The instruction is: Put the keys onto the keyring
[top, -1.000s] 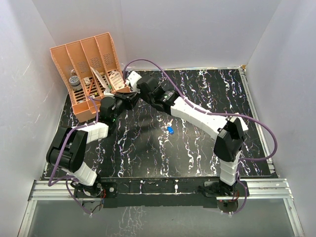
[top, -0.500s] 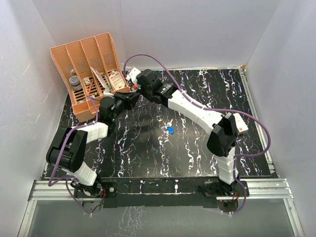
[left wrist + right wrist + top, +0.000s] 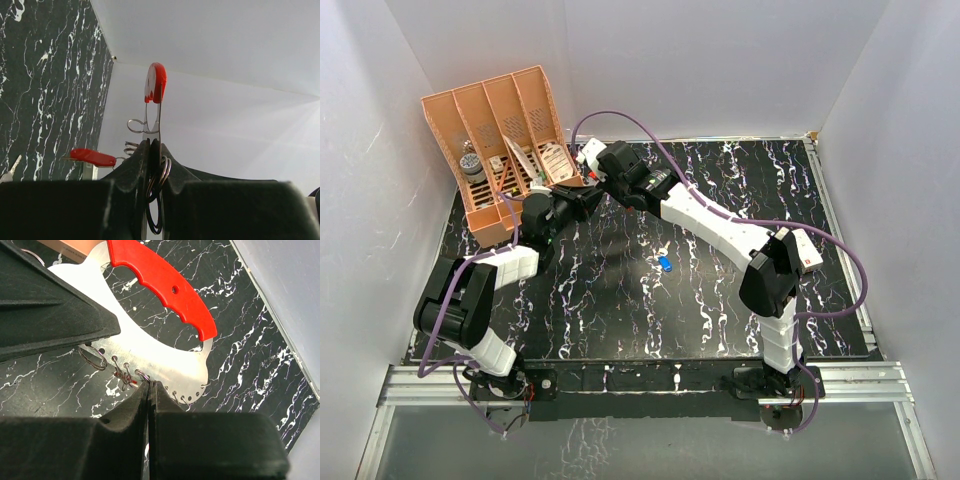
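Left jaws clamp the stiff-looking silvery red-handled keyring plate point(image 3: 165, 362); right jaws, together, touch its probably springy wire loop point(image 3: 142, 374).

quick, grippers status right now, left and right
left gripper: closed, holding the keyring by its flat tag
right gripper: closed, tips at the keyring's edge; whether it holds anything cannot be told

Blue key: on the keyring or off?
Off. The blue key lies alone on the table, far from the keyring, which the left hand holds by the rack.
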Robot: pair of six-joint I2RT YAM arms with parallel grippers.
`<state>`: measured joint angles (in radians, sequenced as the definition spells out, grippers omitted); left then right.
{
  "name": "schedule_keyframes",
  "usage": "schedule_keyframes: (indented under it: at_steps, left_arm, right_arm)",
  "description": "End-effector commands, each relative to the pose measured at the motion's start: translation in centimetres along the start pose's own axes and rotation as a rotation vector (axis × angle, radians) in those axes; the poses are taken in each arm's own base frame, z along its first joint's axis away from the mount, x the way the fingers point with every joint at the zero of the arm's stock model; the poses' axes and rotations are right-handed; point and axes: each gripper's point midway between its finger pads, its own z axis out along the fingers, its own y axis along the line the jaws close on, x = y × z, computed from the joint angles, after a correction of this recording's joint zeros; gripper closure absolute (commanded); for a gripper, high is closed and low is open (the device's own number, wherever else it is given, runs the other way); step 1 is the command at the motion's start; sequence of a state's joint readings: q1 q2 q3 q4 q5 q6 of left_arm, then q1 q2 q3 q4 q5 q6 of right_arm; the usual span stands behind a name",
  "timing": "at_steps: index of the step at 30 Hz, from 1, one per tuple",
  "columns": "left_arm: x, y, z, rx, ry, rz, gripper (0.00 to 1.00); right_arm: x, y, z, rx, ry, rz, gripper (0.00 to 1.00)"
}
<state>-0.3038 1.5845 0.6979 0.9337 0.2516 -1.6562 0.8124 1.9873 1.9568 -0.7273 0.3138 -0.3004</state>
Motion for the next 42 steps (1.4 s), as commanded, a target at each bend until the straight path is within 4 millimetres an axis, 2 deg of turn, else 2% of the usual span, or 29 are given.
schedule_keyframes:
  at_steps: [1, 14, 27, 30, 33, 35, 37, 42]
  left_arm:
    - [1.9, -3.5, -0.1, 0.09, 0.082, 0.036, 1.0]
    - [1.9, -3.5, -0.1, 0.093, 0.082, 0.035, 1.0]
    - [1.8, -4.2, 0.3, 0.135, 0.082, 0.027, 1.0]
    - [1.8, -4.1, 0.4, 0.139, 0.09, 0.029, 1.0]
    - [1.8, -3.8, 0.5, 0.142, 0.1, 0.032, 1.0]
    - [1.8, -3.6, 0.5, 0.144, 0.107, 0.039, 1.0]
    - [2.0, -3.5, 0.3, 0.146, 0.126, 0.059, 1.0]
    - [2.7, -4.0, -1.0, 0.238, 0.182, 0.119, 1.0]
  right_arm:
    - [-2.8, -0.9, -1.1, 0.011, -0.114, 0.055, 1.0]
    - [-3.0, -2.3, -2.7, 0.063, -0.145, 0.071, 1.0]
    - [-2.7, -2.0, -4.4, 0.045, -0.162, 0.122, 1.0]
    - [-2.4, -2.2, -4.9, 0.062, -0.158, 0.184, 0.77]
    - [-2.4, -3.7, -6.5, 0.119, -0.2, 0.263, 0.55]
    - [-2.4, -5.0, -7.7, 0.16, -0.238, 0.329, 0.49]
    - [-1.9, -6.3, -8.3, 0.205, -0.255, 0.399, 0.47]
    - [0.2, -9.9, -9.8, 0.3, -0.316, 0.586, 0.4]
